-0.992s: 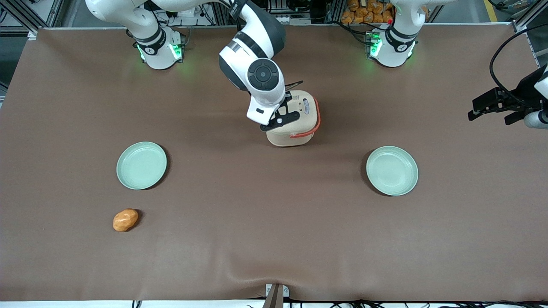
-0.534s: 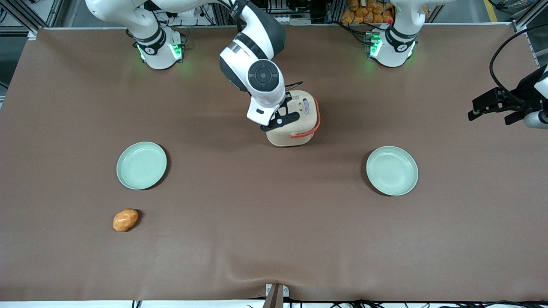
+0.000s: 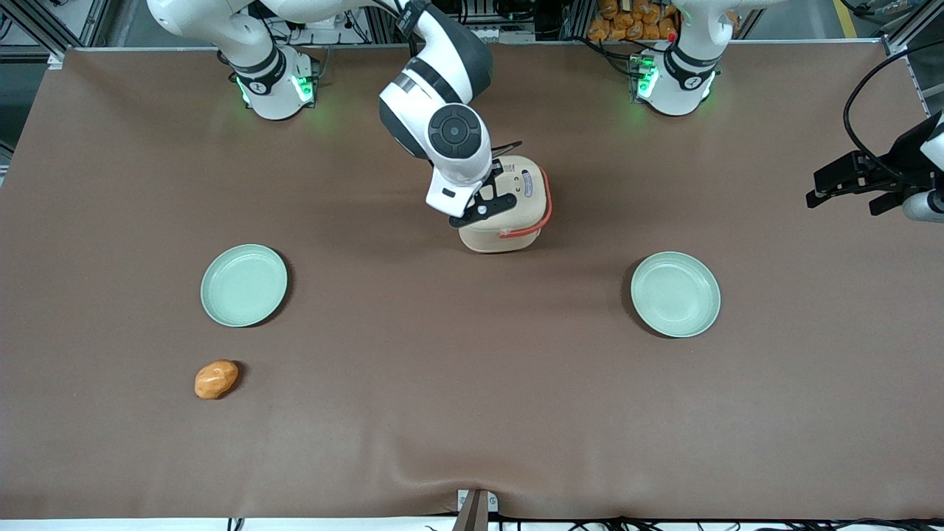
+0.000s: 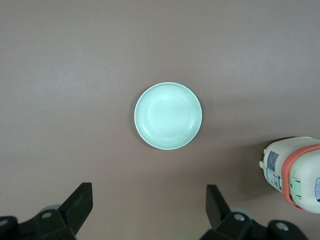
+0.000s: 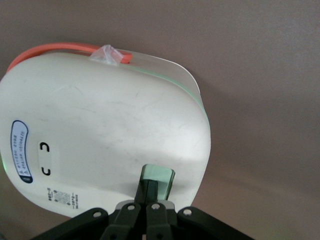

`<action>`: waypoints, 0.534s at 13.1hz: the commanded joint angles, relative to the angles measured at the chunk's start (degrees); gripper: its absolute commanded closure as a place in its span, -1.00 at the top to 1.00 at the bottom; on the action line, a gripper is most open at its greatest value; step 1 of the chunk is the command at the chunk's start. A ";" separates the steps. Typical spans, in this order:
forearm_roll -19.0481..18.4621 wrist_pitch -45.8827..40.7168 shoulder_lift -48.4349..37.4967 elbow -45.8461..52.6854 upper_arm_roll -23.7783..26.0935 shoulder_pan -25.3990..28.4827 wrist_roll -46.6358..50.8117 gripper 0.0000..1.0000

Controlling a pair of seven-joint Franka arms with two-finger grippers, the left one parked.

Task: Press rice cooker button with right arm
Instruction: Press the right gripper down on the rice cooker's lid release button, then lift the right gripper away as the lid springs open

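one rice cooker (image 3: 509,214) stands near the middle of the brown table (image 3: 472,413), between the two pale green plates and farther from the front camera than both. its lid is closed, and the red-orange handle (image 3: 546,206) lies around the side toward the parked arm's end. the right arm (image 3: 442,96) bends down over it, and the gripper (image 5: 149,194) is on the lid. the fingers (image 5: 150,195) are pressed together, and their tips touch the pale green button (image 5: 157,177) at the lid's edge. one plate (image 3: 244,285) lies toward the working arm's end, the other plate (image 3: 675,294) toward the parked arm's end. a small orange object (image 3: 216,379) lies nearer to the front camera than the first plate.
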 commanded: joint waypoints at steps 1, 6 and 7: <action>-0.58 0.20 -0.40 0.20 -0.76 -0.25 0.10 -1.00; 0.38 -0.84 -3.21 2.04 -0.59 -1.93 0.28 -1.00; 2.73 -1.98 -3.56 2.74 -0.67 -2.10 0.28 -1.00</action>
